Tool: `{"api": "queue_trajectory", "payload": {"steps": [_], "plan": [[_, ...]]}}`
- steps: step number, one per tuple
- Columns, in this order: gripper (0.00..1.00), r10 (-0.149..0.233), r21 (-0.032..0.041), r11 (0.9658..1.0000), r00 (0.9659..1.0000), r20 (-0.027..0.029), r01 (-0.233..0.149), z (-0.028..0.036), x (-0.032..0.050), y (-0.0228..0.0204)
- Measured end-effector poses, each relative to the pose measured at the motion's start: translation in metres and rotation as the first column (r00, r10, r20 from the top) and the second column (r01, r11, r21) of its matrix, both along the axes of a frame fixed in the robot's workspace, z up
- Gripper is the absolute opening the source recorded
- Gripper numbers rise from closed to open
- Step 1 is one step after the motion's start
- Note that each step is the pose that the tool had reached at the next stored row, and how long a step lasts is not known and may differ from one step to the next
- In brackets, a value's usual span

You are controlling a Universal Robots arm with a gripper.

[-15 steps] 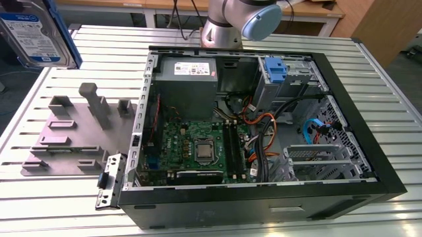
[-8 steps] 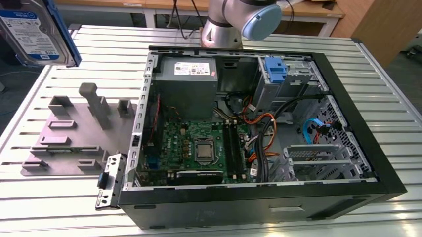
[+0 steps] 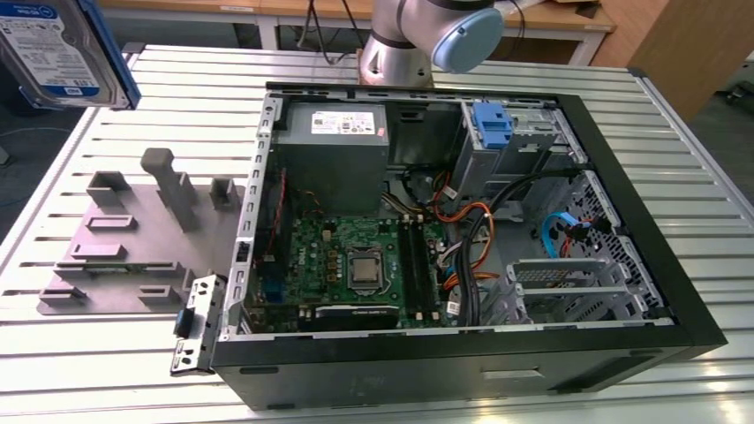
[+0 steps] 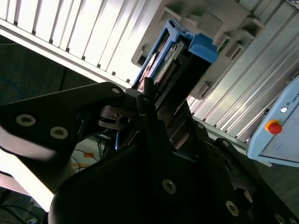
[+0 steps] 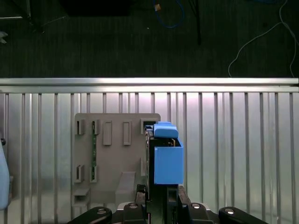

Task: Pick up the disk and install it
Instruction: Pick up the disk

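Okay, gripper (image 5: 163, 192) is clenched on the disk (image 5: 167, 161), a flat silver metal hard drive with a white-and-blue label, edged by a blue plastic carrier frame. In both wrist views the disk sits edge-on between the black fingers (image 4: 147, 95) and sticks out past the fingertips. Its silver face is mostly hidden, so only the blue frame and connector edge read clearly. Where the pads meet the disk is lost against the dark gripper body.

Beyond the fingertips and apart from the disk is a pale grey plastic fixture plate (image 5: 112, 158) with upright slots. It lies on the slatted aluminium table (image 5: 233, 140).

In the exterior view the disk (image 3: 53, 49) is up in the air, label side showing, cut off by the frame edges. The black open-sided tower computer case (image 3: 471, 375) is well apart from the held disk, toward the exterior view's right. Another blue plastic carrier (image 3: 489, 124) sits in its drive bay, contents hard to make out. A pale pendant with a red button (image 4: 273, 127) is partly cut off.
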State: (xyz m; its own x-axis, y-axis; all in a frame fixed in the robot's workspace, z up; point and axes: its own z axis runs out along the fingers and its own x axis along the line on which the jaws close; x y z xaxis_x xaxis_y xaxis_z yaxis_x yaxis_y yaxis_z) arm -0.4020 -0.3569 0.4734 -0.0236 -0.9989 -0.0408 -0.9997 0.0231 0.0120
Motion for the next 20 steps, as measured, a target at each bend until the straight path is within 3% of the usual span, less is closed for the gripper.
{"api": "queue_trajectory", "payload": {"steps": [10, 20], "plan": [[0.35, 0.0, -0.0001, 1.0, 1.0, -0.0001, 0.0, 0.002, 0.0001, 0.0], [0.35, 0.0, 0.0, 1.0, 1.0, -0.0001, 0.0, 0.002, 0.0102, 0.0]]}}
